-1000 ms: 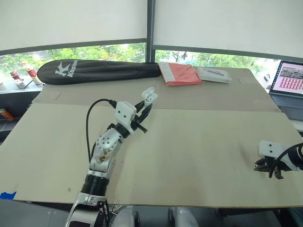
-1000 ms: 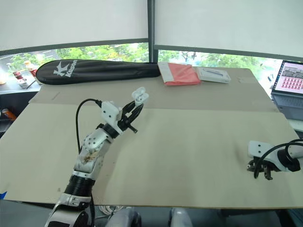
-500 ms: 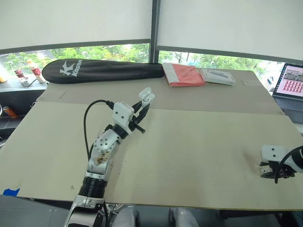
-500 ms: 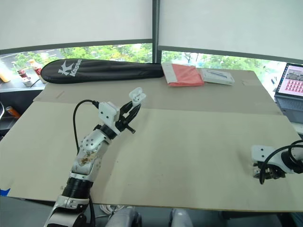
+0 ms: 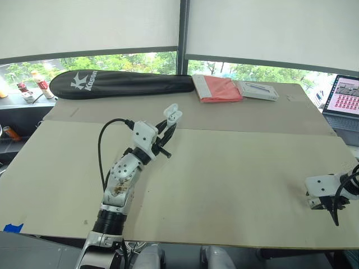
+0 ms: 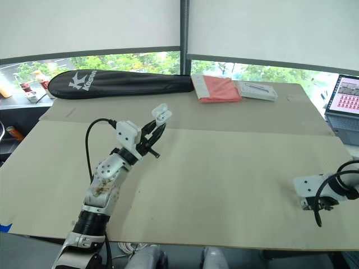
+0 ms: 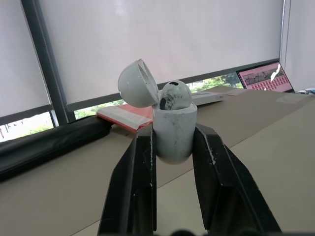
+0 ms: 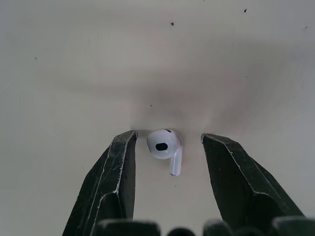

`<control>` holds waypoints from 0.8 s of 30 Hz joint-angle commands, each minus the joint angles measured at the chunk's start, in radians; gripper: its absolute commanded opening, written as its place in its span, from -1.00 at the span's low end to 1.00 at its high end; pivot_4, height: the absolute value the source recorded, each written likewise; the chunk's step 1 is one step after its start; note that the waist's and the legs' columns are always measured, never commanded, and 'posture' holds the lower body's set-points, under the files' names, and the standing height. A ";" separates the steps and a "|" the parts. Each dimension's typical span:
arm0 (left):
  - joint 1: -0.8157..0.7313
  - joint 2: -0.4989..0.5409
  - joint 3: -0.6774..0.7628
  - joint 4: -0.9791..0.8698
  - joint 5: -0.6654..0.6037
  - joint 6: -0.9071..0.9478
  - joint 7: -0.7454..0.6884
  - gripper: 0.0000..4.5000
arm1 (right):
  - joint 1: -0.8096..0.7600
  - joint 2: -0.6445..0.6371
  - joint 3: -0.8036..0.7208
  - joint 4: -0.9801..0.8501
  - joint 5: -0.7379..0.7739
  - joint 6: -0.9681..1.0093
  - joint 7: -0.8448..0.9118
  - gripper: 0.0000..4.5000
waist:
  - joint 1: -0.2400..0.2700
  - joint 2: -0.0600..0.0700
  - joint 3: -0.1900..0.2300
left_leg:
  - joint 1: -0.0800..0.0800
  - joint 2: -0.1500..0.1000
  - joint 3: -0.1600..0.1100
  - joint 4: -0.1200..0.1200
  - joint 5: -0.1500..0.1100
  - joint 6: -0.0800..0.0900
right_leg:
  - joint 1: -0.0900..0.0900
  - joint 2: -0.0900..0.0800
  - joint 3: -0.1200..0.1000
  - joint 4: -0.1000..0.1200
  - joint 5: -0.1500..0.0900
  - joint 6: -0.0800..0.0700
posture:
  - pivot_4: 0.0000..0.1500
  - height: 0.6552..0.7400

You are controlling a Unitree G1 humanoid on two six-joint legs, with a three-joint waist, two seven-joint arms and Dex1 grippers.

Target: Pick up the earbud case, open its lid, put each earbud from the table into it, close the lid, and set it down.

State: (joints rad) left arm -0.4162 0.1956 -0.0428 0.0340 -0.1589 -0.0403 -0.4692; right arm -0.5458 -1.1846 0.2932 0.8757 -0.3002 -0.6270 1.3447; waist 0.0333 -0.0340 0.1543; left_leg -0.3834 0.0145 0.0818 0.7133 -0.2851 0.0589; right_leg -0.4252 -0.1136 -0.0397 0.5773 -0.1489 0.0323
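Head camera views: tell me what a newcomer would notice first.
The left gripper holds a white earbud case, lid flipped open, above the left half of the table. Near the right edge, the open right gripper straddles a lone earbud lying flat. A long black racket bag lies along the far edge.

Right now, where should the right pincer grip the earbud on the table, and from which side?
Probably the round head of the earbud, from above, a finger on each side: it lies flat on the table, head widest, and the open right pincer straddles it.
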 commanded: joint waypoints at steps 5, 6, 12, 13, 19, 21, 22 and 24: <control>-0.012 -0.001 0.001 -0.042 0.001 -0.003 0.016 -0.76 | -0.023 0.037 0.012 0.040 -0.010 -0.038 -0.006 0.05 | -0.011 -0.001 0.000 | 0.001 0.000 0.000 0.000 0.000 0.000 | 0.001 0.000 0.000 0.000 0.000 0.000 | 1.00 1.00; -0.012 0.000 0.002 -0.040 0.001 -0.004 0.016 -0.76 | -0.026 0.040 0.014 0.038 -0.011 -0.065 -0.012 0.05 | -0.015 -0.002 0.000 | 0.001 0.000 0.000 0.000 0.000 0.000 | 0.001 0.000 0.000 0.000 0.000 0.000 | 1.00 1.00; -0.013 0.003 0.004 -0.033 0.001 -0.008 0.015 -0.76 | -0.037 0.042 0.041 0.020 -0.038 -0.201 -0.020 0.05 | -0.024 -0.002 0.000 | 0.002 0.001 0.000 -0.001 0.000 0.000 | 0.001 0.000 0.000 0.000 0.000 0.000 | 1.00 1.00; -0.014 0.003 0.004 -0.032 0.001 -0.008 0.015 -0.76 | -0.039 0.044 0.042 0.018 -0.041 -0.213 -0.022 0.05 | -0.024 -0.002 0.000 | 0.002 0.001 0.000 -0.002 0.000 0.000 | 0.001 0.000 0.000 0.000 0.000 0.000 | 1.00 1.00; -0.015 0.002 0.004 -0.031 0.003 -0.009 0.018 -0.76 | -0.060 0.049 0.051 0.035 -0.068 -0.215 -0.032 0.05 | -0.025 -0.002 0.000 | 0.003 0.002 0.000 -0.002 0.000 -0.001 | 0.001 0.001 0.000 0.000 0.000 0.000 | 1.00 1.00; -0.013 0.002 0.004 -0.032 0.003 -0.009 0.019 -0.76 | -0.072 0.044 0.062 0.048 -0.101 -0.220 -0.057 0.05 | -0.025 -0.002 0.000 | 0.003 0.001 0.000 -0.002 0.000 -0.001 | 0.001 0.000 0.000 0.000 0.000 0.000 | 1.00 1.00; -0.013 0.001 0.004 -0.032 0.002 -0.009 0.020 -0.76 | -0.078 0.044 0.066 0.056 -0.112 -0.217 -0.067 0.05 | -0.025 -0.002 0.000 | 0.003 0.001 0.000 -0.002 0.000 -0.001 | 0.001 0.000 0.000 0.000 0.000 0.000 | 1.00 1.00; -0.014 0.002 0.003 -0.030 0.002 -0.010 0.021 -0.76 | -0.088 0.045 0.074 0.071 -0.127 -0.216 -0.080 0.05 | -0.025 -0.002 0.000 | 0.003 0.001 0.000 -0.002 0.000 -0.001 | 0.001 0.000 0.000 0.000 0.000 -0.001 | 1.00 1.00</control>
State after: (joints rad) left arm -0.4146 0.1969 -0.0423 0.0344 -0.1584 -0.0400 -0.4524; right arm -0.6392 -1.1520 0.3473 0.9219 -0.3995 -0.8430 1.2957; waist 0.0084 -0.0360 0.1543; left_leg -0.3803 0.0158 0.0820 0.7118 -0.2851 0.0584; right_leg -0.4238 -0.1138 -0.0397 0.5774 -0.1489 0.0317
